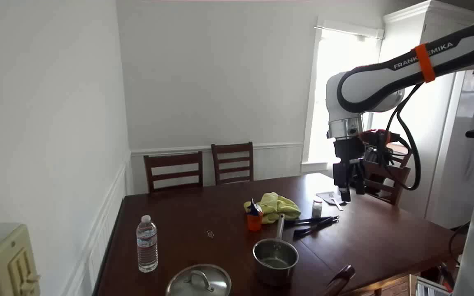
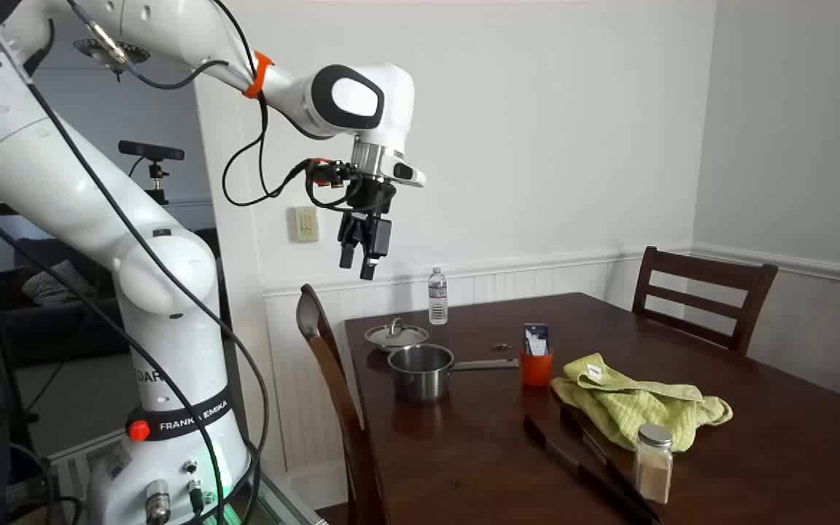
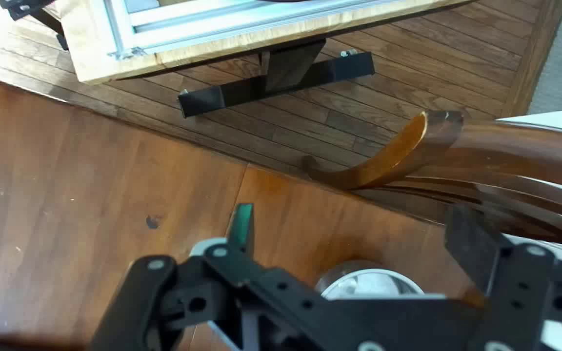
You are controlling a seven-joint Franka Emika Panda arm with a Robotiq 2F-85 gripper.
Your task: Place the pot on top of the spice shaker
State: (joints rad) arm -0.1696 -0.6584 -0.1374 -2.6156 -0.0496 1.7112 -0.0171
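Note:
The small silver-grey metal pot stands upright on the table in both exterior views (image 1: 275, 267) (image 2: 420, 383). Its long handle points toward an orange cup. In the wrist view the pot (image 3: 373, 282) is mostly hidden behind the gripper body. The spice shaker, a clear jar with a grey cap and tan contents, stands upright beside dark tongs in both exterior views (image 1: 317, 209) (image 2: 653, 467). It is not visible in the wrist view. My gripper (image 1: 352, 195) (image 2: 357, 265) (image 3: 352, 214) is open and empty, high above the table and apart from both things.
The lid (image 1: 204, 279) (image 2: 396, 336) and water bottle (image 1: 147, 244) stand near the pot. The orange cup (image 1: 254, 222), yellow-green cloth (image 2: 642, 401) and dark tongs (image 2: 580, 467) lie between pot and shaker. A chair (image 3: 393, 151) stands at the table edge by the pot.

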